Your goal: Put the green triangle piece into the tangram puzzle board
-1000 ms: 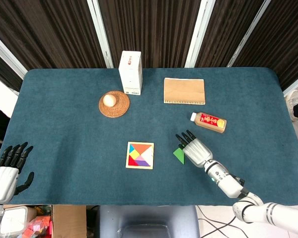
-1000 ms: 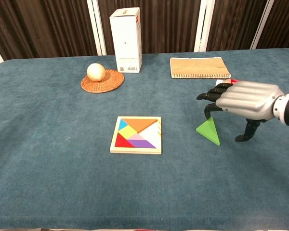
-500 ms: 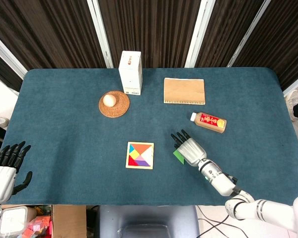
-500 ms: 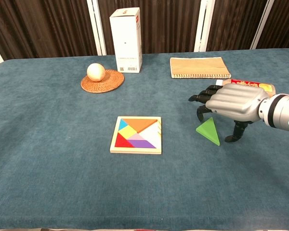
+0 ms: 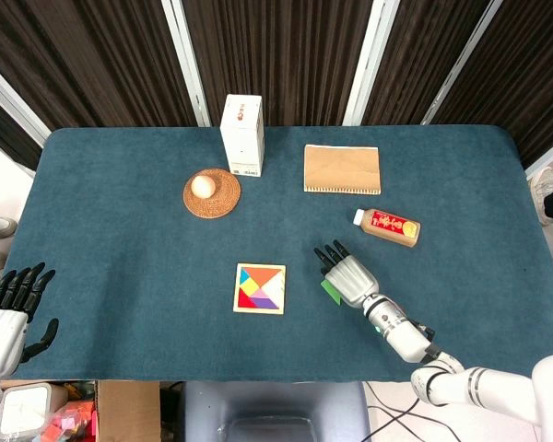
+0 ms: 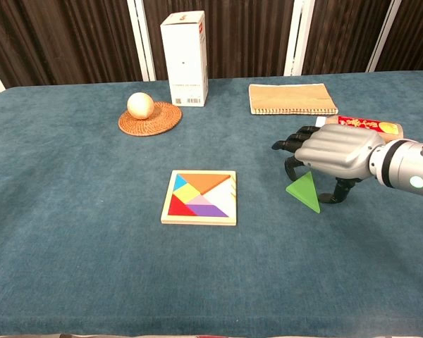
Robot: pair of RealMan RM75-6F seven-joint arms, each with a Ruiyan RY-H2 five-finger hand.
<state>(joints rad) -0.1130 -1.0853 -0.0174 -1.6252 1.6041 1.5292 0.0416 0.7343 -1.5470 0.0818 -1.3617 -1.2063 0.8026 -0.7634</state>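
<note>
The green triangle piece (image 6: 305,192) lies flat on the blue cloth, right of the wooden tangram board (image 6: 200,197). The board holds several coloured pieces and shows a bare white slot (image 6: 226,202) at its right side. My right hand (image 6: 331,150) arches low over the triangle, fingers curled down at its far corner and thumb standing on the cloth to its right; I see no grip on it. From the head view the right hand (image 5: 347,276) covers most of the triangle (image 5: 330,292), beside the board (image 5: 260,288). My left hand (image 5: 9,311) hovers off the table's near left corner, fingers spread, holding nothing.
A bottle with a red label (image 5: 387,227) lies just beyond the right hand. Further back are a tan notebook (image 5: 342,169), a white carton (image 5: 242,133) and a woven coaster with a pale ball (image 5: 211,192).
My right hand has slid left and sunk lower over the triangle, its thumb drawing in toward the piece. The triangle has not moved. The left hand has stayed about where it was.
</note>
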